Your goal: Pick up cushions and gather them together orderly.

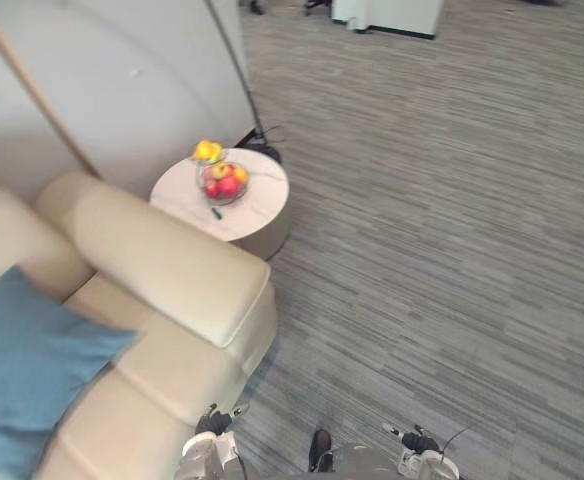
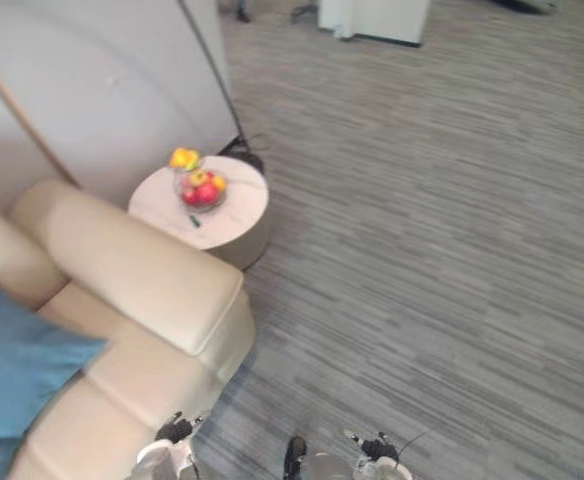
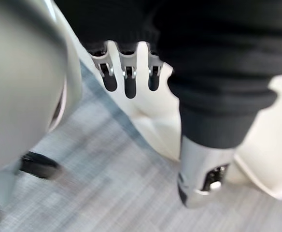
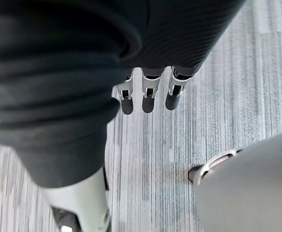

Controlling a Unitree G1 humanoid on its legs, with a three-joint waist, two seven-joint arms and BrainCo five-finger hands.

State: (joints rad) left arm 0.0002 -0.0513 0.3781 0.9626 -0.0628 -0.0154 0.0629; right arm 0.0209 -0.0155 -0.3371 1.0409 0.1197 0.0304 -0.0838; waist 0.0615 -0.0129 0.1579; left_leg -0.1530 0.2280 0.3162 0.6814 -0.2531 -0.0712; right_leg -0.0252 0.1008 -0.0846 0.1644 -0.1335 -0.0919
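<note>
Fingers (image 3: 125,86) on left hand (image 3: 105,72) and right hand (image 4: 148,99) hang straight, empty.

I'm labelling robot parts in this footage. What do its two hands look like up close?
They match. The left hand and right hand each have a black ribbed fabric cover over the back and wrist, slim silver fingers ending in rounded black tips, and a thicker silver-grey thumb set apart.
</note>
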